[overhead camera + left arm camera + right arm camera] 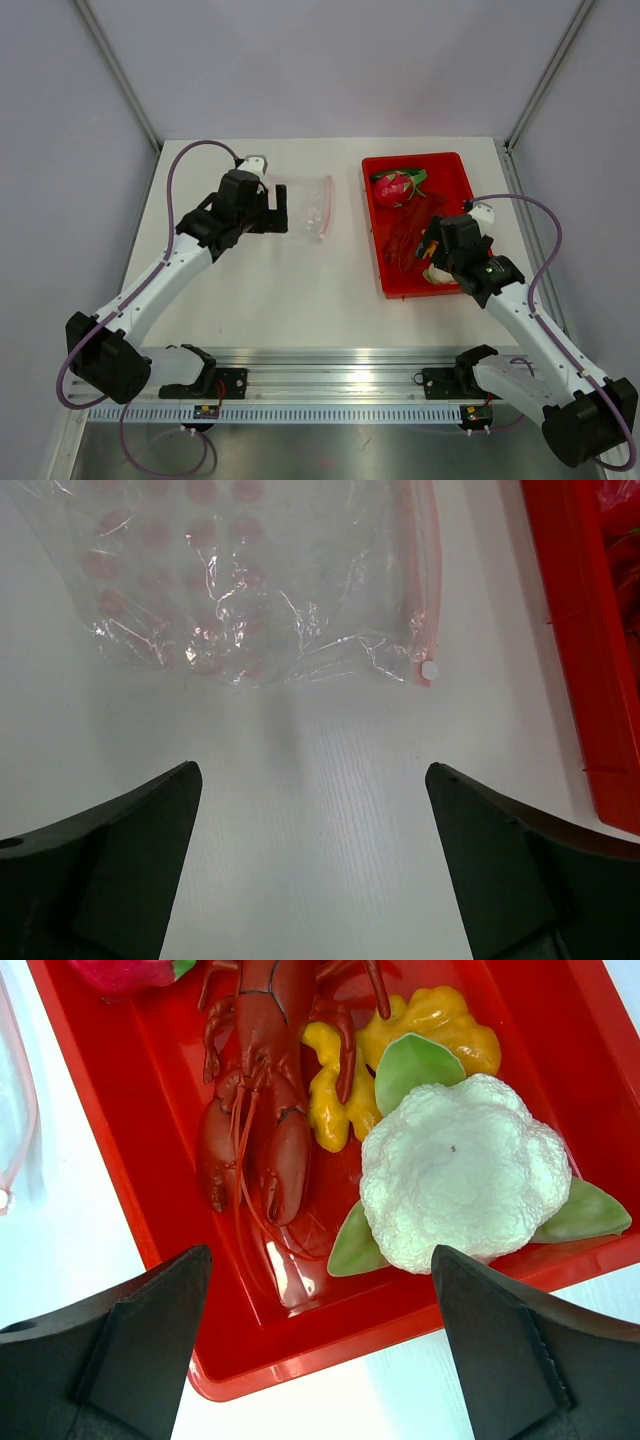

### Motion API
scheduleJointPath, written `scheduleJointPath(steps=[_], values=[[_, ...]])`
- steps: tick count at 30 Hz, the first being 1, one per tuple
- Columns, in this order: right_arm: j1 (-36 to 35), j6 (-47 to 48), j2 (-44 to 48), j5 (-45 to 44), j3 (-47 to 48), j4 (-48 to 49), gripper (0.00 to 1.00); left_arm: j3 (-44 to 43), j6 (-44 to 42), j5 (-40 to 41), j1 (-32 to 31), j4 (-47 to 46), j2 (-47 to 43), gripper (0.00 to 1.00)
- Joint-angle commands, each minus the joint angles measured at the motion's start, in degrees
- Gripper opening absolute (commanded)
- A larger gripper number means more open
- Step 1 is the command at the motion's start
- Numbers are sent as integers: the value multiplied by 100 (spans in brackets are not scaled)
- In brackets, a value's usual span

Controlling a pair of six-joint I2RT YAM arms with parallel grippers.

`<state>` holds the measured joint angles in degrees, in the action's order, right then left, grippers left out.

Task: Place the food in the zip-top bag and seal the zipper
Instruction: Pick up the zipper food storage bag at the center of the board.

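White tabletop (300, 300), pale grey walls behind. Left of centre, the zip-top bag (230, 590): flat, crinkled, empty, with the pink zipper (428, 580) along the edge facing the red tray (415, 158). Hard to tell whether sealed; white slider tab (429, 669) at the end nearer the fingers. Just short of the bag's edge, the left gripper (312, 860), spread wide and touching nothing, probably poised to pin or lift the plastic and open its mouth toward the tray. Inside the tray, all the food (270, 1150): red lobster (262, 1030), white cauliflower (460, 1185) with green leaves (415, 1065), knobbly orange-yellow piece (440, 1015) tucked between them. At the far end, a pink dragon fruit (393, 186). Above the tray's near end, the right gripper (320, 1350), likewise wide apart and empty, framing lobster and cauliflower, seemingly lining up a first pick. Nothing bagged yet.
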<state>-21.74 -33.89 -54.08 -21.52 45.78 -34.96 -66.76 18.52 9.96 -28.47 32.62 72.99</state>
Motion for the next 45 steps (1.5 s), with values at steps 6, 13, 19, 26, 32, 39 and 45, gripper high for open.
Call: scheduleJointPath(steps=[6,13,19,26,32,39,45], values=[[-24,75,179,112,89,103,100,-39,-60,629,-18,130,-268,99],[-24,23,320,412,-167,491,99,-820,-33,420,-88,658,311,99],[-24,-39,249,210,-25,95,100,-2224,-113,1180,-1002,866,1698,99],[-32,-127,776,148,-201,-81,99,-4001,318,2185,-1468,1475,3808,93],[-24,-162,979,60,-139,-397,99,-4819,82,2871,-1521,1528,5066,89],[-24,-214,1137,69,-219,-415,100,-5083,-375,3118,-1513,1124,5778,85],[-24,-241,1172,60,-236,-468,99,-5435,-525,3364,-1504,1168,6253,77]])
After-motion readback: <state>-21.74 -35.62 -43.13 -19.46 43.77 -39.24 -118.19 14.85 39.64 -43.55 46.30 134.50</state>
